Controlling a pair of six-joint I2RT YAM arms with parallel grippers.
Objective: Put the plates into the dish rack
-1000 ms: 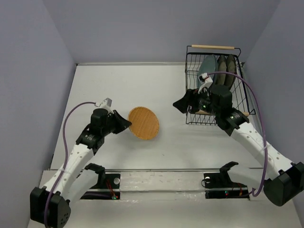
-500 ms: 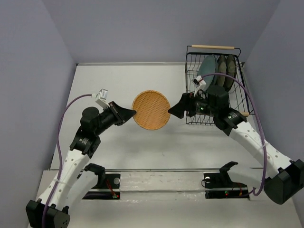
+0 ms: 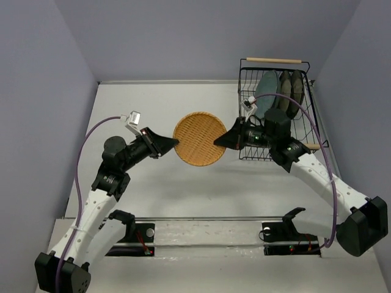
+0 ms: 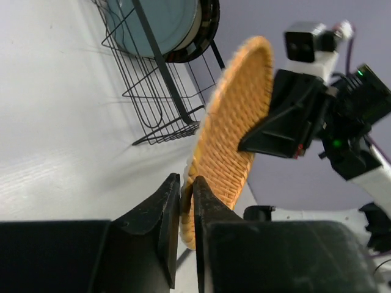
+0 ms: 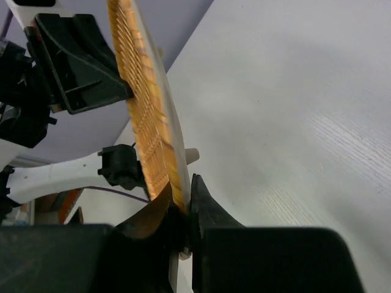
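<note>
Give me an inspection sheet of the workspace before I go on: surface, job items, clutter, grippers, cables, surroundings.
Surface: white table, no spills seen.
Job's things: woven plate lifted off the table; rack far right, teal plate and two dark-rimmed plates upright inside.
Clutter: nothing seen.
Grippers: left gripper shut on the woven plate's left rim; right gripper shut on its right rim.
Cables: purple cables loop off each wrist, away from the woven plate.
Surroundings: plain lilac walls.
</note>
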